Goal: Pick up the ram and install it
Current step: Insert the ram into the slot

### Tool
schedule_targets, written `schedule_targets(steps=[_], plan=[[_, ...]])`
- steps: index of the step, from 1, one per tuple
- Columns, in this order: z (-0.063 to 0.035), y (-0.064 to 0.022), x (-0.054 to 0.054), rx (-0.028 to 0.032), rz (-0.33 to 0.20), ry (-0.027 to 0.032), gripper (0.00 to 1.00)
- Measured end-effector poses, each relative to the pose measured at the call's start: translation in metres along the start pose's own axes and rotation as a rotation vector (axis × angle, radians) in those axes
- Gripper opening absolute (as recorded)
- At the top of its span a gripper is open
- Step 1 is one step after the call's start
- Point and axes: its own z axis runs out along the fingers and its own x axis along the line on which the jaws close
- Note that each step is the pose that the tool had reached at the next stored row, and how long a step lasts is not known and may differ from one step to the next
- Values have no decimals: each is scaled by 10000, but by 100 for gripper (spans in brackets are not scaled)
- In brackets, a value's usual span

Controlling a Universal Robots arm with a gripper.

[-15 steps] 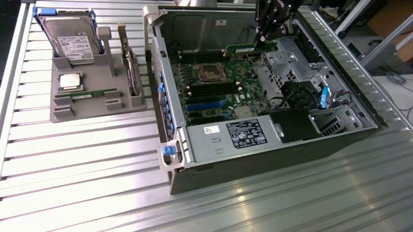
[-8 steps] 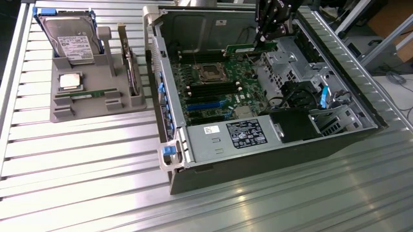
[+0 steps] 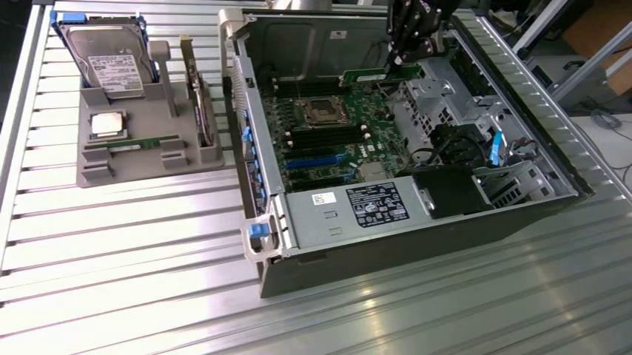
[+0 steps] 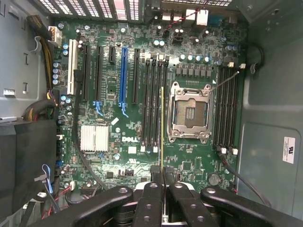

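Well away from the gripper (image 3: 409, 61), towards the exterior view's left, a grey stand (image 3: 99, 174) sits on the ribbed metal table (image 3: 118, 251); it carries a hard drive (image 3: 114, 63) upright at its back, a square silver processor chip (image 3: 106, 124) lying flat, and a second green stick (image 3: 133, 144) lying in a slot; none of these touches the gripper. Nearer to it, the open computer case (image 3: 395, 251) lies on its side with the motherboard (image 3: 331, 144) facing up; the processor socket (image 3: 322, 111) lies below the gripper, on its side towards the exterior view's left; the grey power supply (image 3: 345, 211) with its label sits at the case end farthest from the gripper.

The gripper hangs inside the case over the board, clamped on the ram (image 3: 375, 75); the green stick juts from it towards the exterior view's left, held above the board. In the wrist view the black fingers (image 4: 150, 194) pinch the ram (image 4: 162, 127) between them, seen edge-on as a thin line; it reaches straight out from the gripper (image 4: 162, 176) over the bank of black memory slots (image 4: 154, 101), just beside the processor socket (image 4: 189, 113).

Past the gripper, towards the exterior view's right, stand the metal drive cage (image 3: 513, 177) and a blue cable (image 3: 496, 144), both lower than the gripper.
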Motion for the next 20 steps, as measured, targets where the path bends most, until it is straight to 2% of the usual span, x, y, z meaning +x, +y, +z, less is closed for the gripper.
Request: schedule_targets(steps=[10, 20], plan=[[94, 6, 5, 0, 1, 4, 12], [177, 5, 9, -3, 7, 45, 12]])
